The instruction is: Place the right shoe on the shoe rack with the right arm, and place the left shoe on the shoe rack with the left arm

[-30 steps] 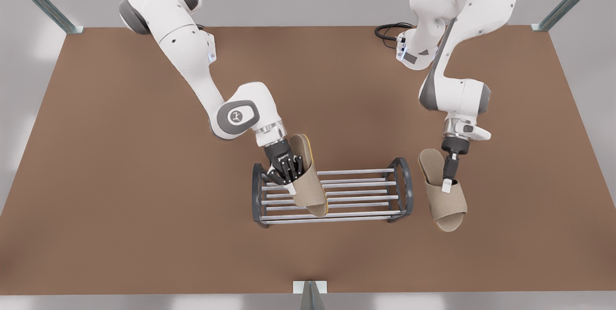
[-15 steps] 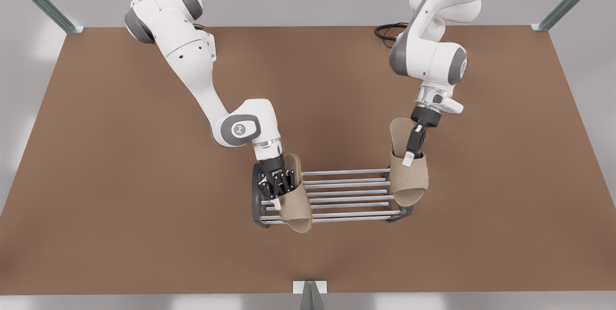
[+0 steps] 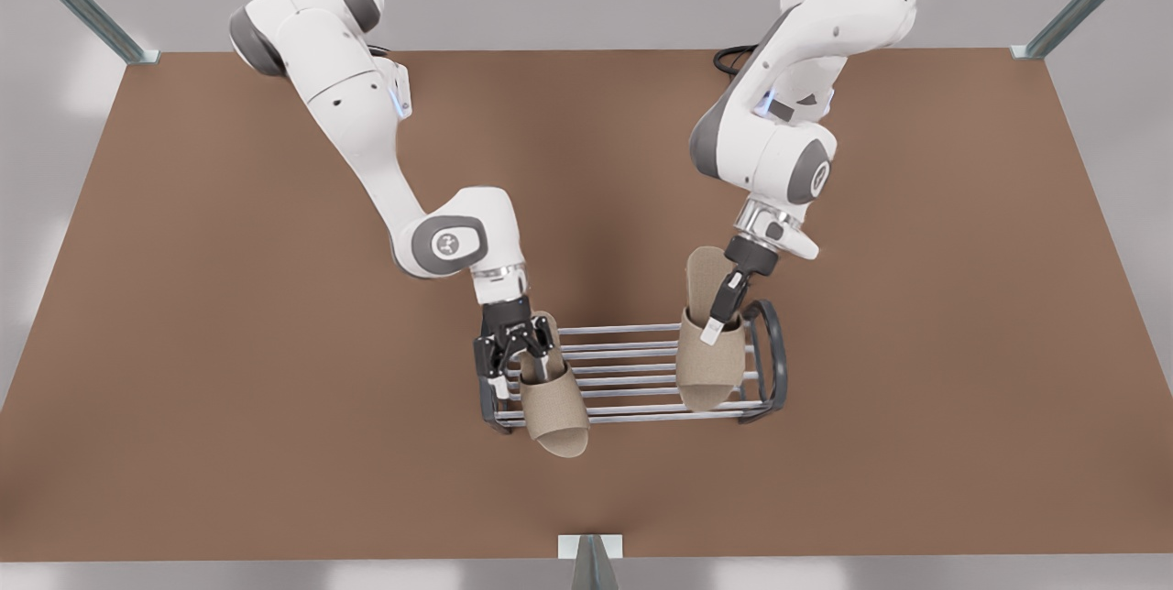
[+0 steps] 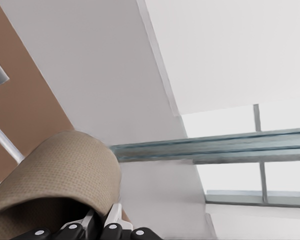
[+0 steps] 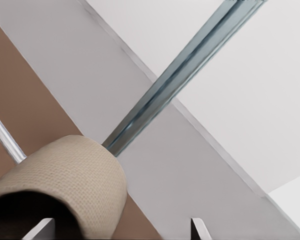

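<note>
1. The brown desk (image 3: 275,388) carries the whole scene, with both arms reaching in from its far edge.
2. The right arm (image 3: 367,132) comes down on the front view's left, and the left arm (image 3: 779,141) on the front view's right.
3. The shoe rack (image 3: 623,330) stands mid-desk between them, silver bars running across.
4. The right shoe (image 3: 553,402) lies on the rack's end at the front view's left, its toe poking out past the near rail.
5. The left shoe (image 3: 706,370) hangs over the other end, heel tipped up. Whether it touches the bars, I cannot tell.
6. The right claw (image 3: 513,361) sits at the right shoe's strap with its fingers spread. The right wrist view shows the white pads (image 5: 40,227) wide apart behind the strap (image 5: 75,175).
7. The left claw (image 3: 719,320) is clamped on the left shoe's strap, and the left wrist view has the fingers pinched close at the fabric (image 4: 60,170).
</note>
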`<state>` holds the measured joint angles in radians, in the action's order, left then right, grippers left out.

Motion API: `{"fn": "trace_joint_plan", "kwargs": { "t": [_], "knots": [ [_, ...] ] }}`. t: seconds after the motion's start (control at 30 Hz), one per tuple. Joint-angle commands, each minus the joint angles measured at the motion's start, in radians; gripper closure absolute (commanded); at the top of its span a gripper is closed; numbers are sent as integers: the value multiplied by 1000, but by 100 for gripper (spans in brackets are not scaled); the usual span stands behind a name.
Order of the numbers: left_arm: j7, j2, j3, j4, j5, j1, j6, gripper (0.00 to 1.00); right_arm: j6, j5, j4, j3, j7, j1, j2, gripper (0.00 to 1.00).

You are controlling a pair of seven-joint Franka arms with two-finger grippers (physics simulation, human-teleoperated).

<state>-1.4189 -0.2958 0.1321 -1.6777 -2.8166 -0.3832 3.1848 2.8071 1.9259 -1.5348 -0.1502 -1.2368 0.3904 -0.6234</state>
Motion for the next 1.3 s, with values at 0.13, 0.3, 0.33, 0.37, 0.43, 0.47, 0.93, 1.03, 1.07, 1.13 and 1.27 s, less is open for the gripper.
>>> {"fn": "trace_joint_plan", "kwargs": {
  "t": [0.13,0.3,0.33,0.37,0.43,0.47,0.93,1.03,1.07,1.13,1.27],
  "knots": [
    [81,-92,0,56,0,-13,-16,79,9,25,-131,-3,11,-12,105,0],
    [80,-160,-8,124,9,-13,-25,79,45,-10,-215,-78,-64,-53,364,0],
    [80,-164,-8,125,12,-13,-26,72,43,-134,-192,-91,-67,-56,381,0],
    [75,-171,-8,125,16,-13,-26,58,43,-211,-165,-97,-66,-70,390,0],
    [74,-174,-9,121,19,-13,-25,0,-55,-494,-74,-137,-58,-82,393,0],
    [74,-174,-11,113,19,-13,-23,0,-208,-677,-18,-192,-55,-82,387,0],
    [38,-33,-11,-45,17,-11,24,0,-1256,-2027,88,235,1211,-314,467,0],
    [41,150,-2,-212,11,-11,64,0,-1250,-2012,87,287,1156,-321,489,0],
    [49,231,1,-240,8,-20,84,0,-1212,-2010,116,287,1163,-323,418,0],
    [17,311,-12,-243,20,-20,110,0,-1203,-2003,167,287,1166,-324,364,0],
    [-169,236,-163,-240,233,-14,49,0,-1192,-2019,196,270,1163,-308,355,0]
  ]
}}
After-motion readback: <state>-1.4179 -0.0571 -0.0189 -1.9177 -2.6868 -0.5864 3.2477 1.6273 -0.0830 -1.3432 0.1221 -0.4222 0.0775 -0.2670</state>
